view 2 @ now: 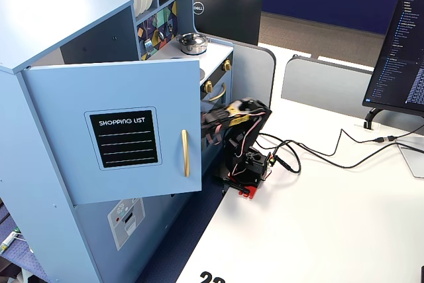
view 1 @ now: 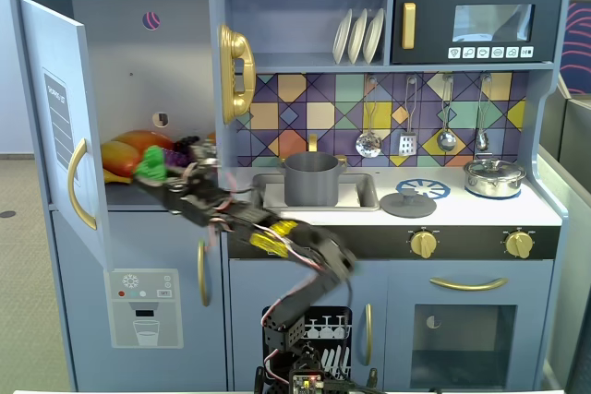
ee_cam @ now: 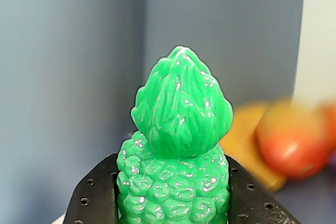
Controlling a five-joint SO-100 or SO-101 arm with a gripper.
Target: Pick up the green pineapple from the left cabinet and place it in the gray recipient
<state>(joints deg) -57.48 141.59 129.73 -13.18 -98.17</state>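
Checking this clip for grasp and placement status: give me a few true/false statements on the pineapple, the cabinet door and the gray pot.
1. The gripper is shut on the green pineapple. True.
2. The pineapple already lies in the gray recipient. False: it is at the left cabinet opening, held by the gripper.
3. The cabinet door stands open. True.
4. The gray recipient sits on the stove burner. False: it stands in the sink.
5. Other toy fruit lies inside the cabinet. True.
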